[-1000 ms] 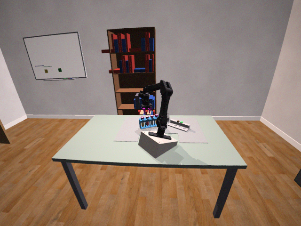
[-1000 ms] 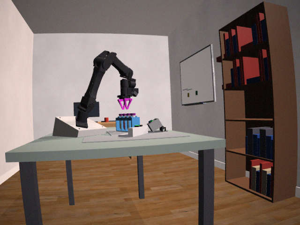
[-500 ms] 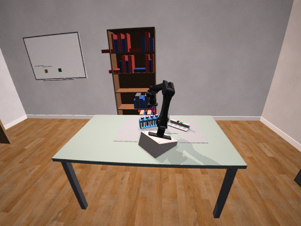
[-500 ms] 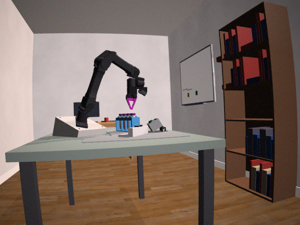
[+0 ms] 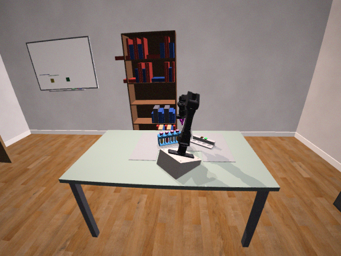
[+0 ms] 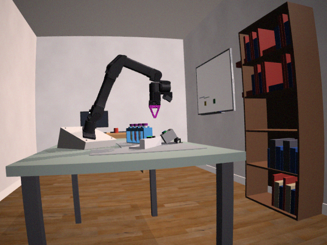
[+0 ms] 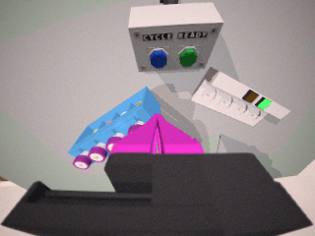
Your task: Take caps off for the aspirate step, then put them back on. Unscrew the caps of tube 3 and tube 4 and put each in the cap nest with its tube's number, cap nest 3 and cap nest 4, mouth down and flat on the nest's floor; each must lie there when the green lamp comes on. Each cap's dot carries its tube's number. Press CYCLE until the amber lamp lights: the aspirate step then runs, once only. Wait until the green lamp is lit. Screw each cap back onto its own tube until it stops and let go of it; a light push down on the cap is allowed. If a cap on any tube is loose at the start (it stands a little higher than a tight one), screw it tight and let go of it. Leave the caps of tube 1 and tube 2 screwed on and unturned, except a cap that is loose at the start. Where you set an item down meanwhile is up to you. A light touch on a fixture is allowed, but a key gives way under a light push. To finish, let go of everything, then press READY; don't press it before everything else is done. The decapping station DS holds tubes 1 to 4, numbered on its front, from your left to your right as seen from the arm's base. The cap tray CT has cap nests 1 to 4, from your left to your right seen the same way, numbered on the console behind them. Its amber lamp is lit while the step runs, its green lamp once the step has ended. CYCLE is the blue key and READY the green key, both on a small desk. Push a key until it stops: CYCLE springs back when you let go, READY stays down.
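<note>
My gripper [image 6: 154,115] hangs high above the table with its magenta fingers shut and nothing between them; it also shows in the wrist view [image 7: 157,120] and in the top view [image 5: 181,120]. Below it stands the blue decapping station [image 7: 118,129] [image 6: 138,132] [image 5: 168,137], and every tube I can see carries a purple cap [image 7: 98,153]; the finger hides part of the rightmost one. The white cap tray [image 7: 236,100] [image 5: 203,141] lies to the right, its nests look empty. Its green lamp [image 7: 264,103] is lit, the amber lamp [image 7: 251,96] is dark. The blue CYCLE key [image 7: 157,58] and green READY key [image 7: 188,57] sit on the grey desk [image 6: 168,136].
The arm's white wedge base [image 5: 178,162] stands near the front of the grey mat [image 5: 143,149]. A bookshelf [image 5: 151,79] and a whiteboard [image 5: 62,63] are on the wall behind the table.
</note>
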You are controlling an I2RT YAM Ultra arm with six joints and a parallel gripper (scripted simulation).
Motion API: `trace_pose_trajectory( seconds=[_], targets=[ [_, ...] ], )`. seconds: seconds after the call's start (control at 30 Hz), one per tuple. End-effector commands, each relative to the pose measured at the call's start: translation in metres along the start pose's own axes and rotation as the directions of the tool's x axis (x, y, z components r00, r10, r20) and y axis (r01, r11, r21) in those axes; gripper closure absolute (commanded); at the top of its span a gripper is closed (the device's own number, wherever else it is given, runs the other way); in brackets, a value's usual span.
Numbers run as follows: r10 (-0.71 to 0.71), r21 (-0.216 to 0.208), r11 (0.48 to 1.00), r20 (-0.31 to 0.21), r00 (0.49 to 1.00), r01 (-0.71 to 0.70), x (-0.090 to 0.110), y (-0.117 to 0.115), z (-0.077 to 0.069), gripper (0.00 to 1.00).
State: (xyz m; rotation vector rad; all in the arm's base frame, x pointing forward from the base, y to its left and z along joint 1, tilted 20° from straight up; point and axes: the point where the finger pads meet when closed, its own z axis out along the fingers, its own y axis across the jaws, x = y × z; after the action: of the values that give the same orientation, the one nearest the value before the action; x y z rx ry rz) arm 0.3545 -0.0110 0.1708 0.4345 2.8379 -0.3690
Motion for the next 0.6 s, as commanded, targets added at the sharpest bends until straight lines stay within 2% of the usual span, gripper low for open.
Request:
trace_pose_trajectory(
  seconds=[0.0, 0.2, 0.27, 0.37, 0.57],
  targets=[
    [-0.047, -0.016, 0.999, 0.019, 0.999, 0.047, -0.011, -0.005, 0.001, 1.0],
    [-0.047, -0.014, 0.999, 0.02, 0.999, 0.048, -0.04, -0.033, 0.031, 1.0],
    [-0.047, -0.014, 0.999, 0.02, 0.999, 0.048, -0.04, -0.033, 0.031, 1.0],
    [-0.047, -0.014, 0.999, 0.02, 0.999, 0.048, -0.053, -0.046, 0.045, 1.0],
    [-0.047, -0.014, 0.999, 0.02, 0.999, 0.048, -0.053, -0.046, 0.045, 1.0]
  ],
)
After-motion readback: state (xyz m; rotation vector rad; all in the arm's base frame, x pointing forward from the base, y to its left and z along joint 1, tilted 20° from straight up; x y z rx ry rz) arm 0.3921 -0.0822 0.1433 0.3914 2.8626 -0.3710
